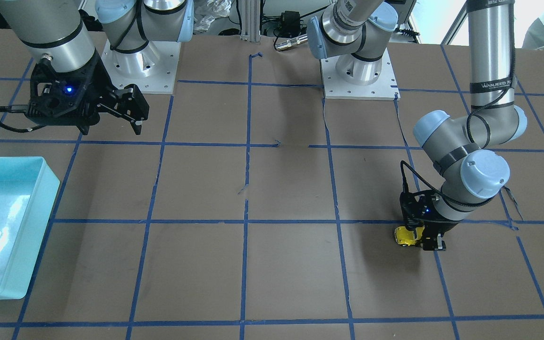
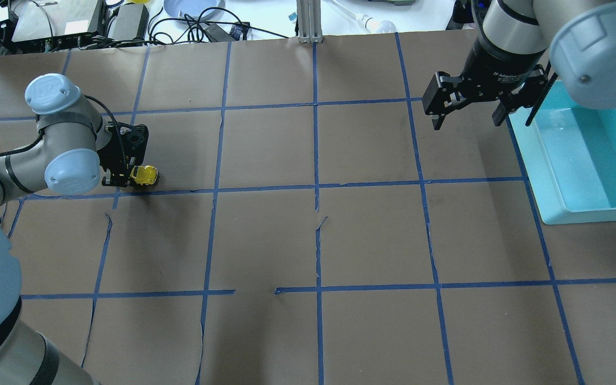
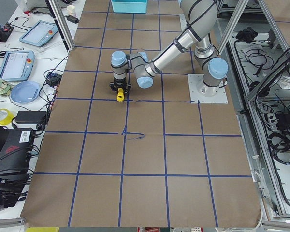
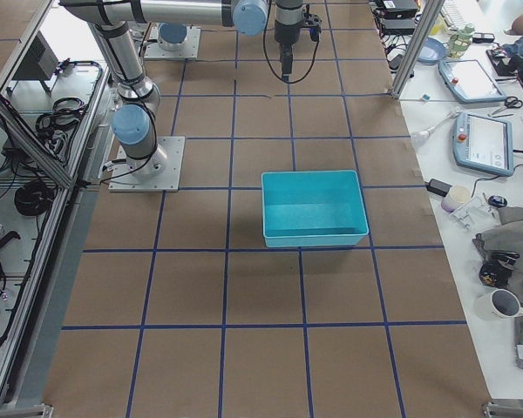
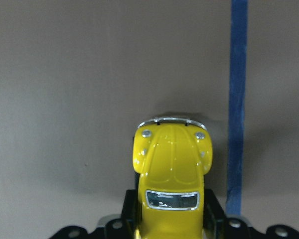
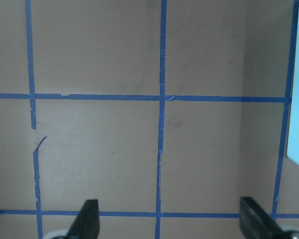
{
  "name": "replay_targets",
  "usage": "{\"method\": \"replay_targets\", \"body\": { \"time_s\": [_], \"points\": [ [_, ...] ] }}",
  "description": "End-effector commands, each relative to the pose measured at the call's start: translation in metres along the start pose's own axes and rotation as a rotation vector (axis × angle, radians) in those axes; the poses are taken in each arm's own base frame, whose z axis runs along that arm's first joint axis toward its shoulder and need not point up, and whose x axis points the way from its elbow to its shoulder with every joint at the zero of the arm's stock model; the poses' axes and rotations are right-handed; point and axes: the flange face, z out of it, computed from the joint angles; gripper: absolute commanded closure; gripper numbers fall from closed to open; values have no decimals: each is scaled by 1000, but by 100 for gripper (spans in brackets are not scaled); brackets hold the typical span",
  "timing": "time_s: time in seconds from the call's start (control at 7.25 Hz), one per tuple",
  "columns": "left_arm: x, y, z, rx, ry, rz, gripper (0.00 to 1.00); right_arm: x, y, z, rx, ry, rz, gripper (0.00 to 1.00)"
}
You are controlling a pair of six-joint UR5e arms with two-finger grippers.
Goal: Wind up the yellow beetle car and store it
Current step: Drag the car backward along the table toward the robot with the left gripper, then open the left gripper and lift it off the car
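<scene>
The yellow beetle car (image 5: 172, 169) is a small glossy toy with dark windows, its wheels down on the brown table. My left gripper (image 2: 126, 176) is shut on it, with black fingers (image 5: 131, 209) pressed against both sides of its body. The car (image 2: 146, 175) pokes out of the gripper on the table's left side, just beside a blue tape line. In the front-facing view the car (image 1: 404, 236) sits under the bent left wrist. My right gripper (image 2: 468, 122) hangs open and holds nothing, high above the far right of the table. Its two fingers (image 6: 87, 221) stand wide apart.
A teal bin (image 2: 586, 216) stands at the table's right edge, just right of my right gripper, with nothing seen inside. Blue tape lines (image 2: 316, 187) grid the brown table. The arm bases (image 1: 359, 78) are bolted at the robot's side. Cables and devices lie beyond the far edge.
</scene>
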Motion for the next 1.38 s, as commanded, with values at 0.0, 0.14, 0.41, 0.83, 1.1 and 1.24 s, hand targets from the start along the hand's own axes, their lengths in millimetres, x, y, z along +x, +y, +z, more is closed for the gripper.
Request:
{"method": "replay_targets", "body": {
  "time_s": [0.0, 0.14, 0.41, 0.83, 1.1, 1.24],
  "points": [
    [0, 7, -1, -3, -1, -2, 64, -1, 0, 0, -1, 0, -5, 0],
    [0, 7, -3, -6, -5, -7, 30, -1, 0, 0, -1, -1, -6, 0],
    [-1, 7, -4, -1, -7, -10, 0, 0, 0, 0, -2, 0, -6, 0],
    [-2, 6, -7, 1, -11, -14, 0, -1, 0, 1, -2, 0, -5, 0],
    [-1, 6, -7, 3, -7, -16, 0, 0, 1, 1, -5, 0, -6, 0],
    [0, 3, -6, 6, -3, -25, 0, -1, 1, 0, -4, 0, -8, 0]
  ]
}}
